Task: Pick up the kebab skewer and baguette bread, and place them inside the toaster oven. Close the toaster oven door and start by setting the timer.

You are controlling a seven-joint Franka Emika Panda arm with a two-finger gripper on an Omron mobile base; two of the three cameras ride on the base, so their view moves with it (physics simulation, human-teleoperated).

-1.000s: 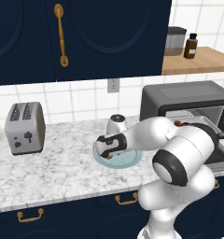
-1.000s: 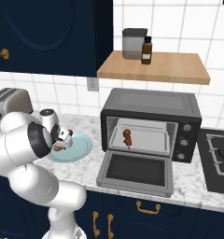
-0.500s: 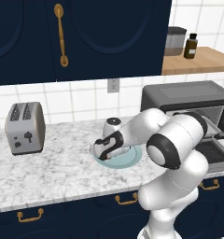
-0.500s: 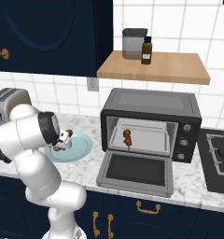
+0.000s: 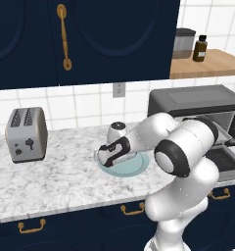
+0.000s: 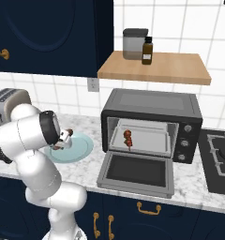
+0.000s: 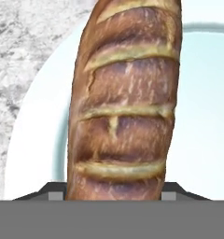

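You have the red-chunk kebab skewer point(image 6: 128, 138) already inside the open dark toaster oven point(image 6: 152, 123), frame centre. The scored golden-brown baguette bread point(image 7: 125, 100) lies on the pale-blue plate point(image 7: 202, 116), between the gripper's point(image 5: 109, 156) jaws; grip state: cannot tell. Loading, door, timer remain.

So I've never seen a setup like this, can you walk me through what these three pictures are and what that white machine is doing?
The white machine is a robot arm in a simulated kitchen. Two pictures come from cameras behind it, left and right. The third comes from a camera on its hand, looking along the jaws. The gripper is down over a pale blue plate on the marble counter. The baguette bread lies on that plate between the jaws; a firm grip can't be confirmed. The toaster oven has its door folded down, and the kebab skewer is already inside. A silver toaster stands further left.
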